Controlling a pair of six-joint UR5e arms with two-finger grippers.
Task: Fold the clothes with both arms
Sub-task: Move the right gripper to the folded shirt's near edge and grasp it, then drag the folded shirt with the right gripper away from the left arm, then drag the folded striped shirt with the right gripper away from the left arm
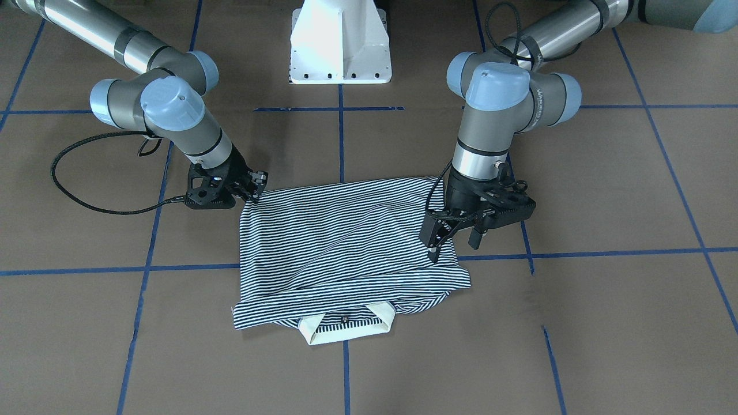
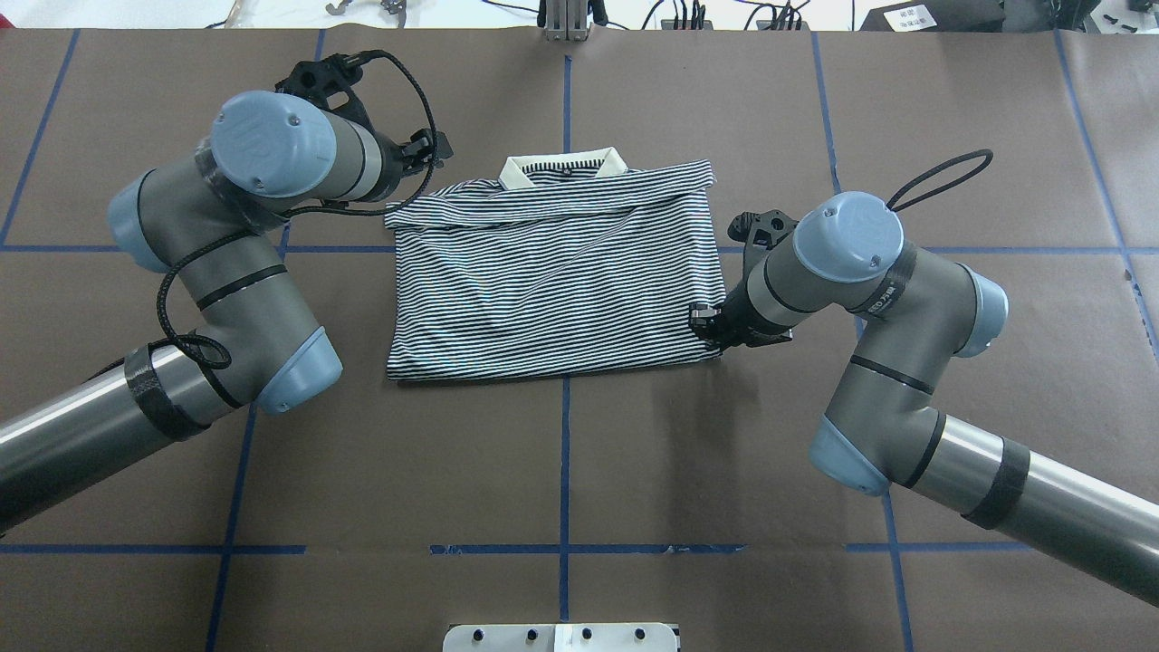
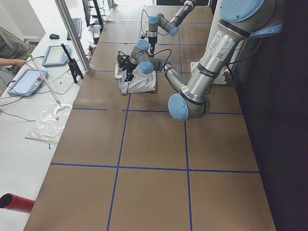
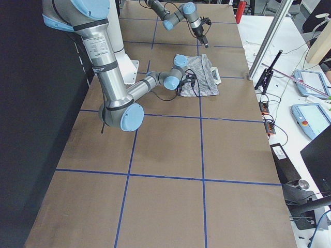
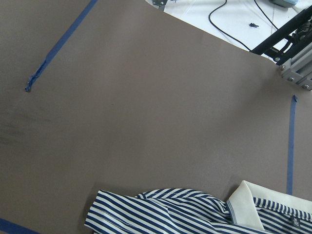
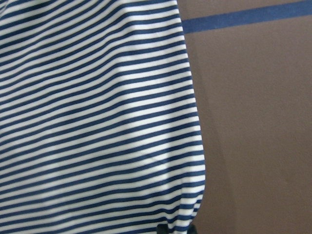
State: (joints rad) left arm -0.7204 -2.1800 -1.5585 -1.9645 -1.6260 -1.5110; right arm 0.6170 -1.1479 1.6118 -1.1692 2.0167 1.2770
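Observation:
The striped polo shirt [image 1: 346, 242] [image 2: 552, 272] lies folded into a rough rectangle at the table's middle. Its cream collar [image 1: 346, 331] [image 2: 561, 166] is on the side far from the robot. My left gripper [image 1: 454, 245] [image 2: 426, 154] hangs open a little above the shirt's edge near the shoulder, holding nothing. The left wrist view shows only that shoulder and collar [image 5: 243, 204] below. My right gripper [image 1: 253, 193] [image 2: 711, 326] is low at the shirt's near hem corner, shut on the cloth. The right wrist view shows stripes [image 6: 97, 122] on the left and table on the right.
The white pedestal base [image 1: 340, 46] [image 2: 561, 637] stands at the robot's side. Blue tape lines [image 1: 190, 268] grid the brown table. Beyond the far edge are a metal post [image 3: 72, 33], tablets [image 3: 31, 79] and cables on a white bench.

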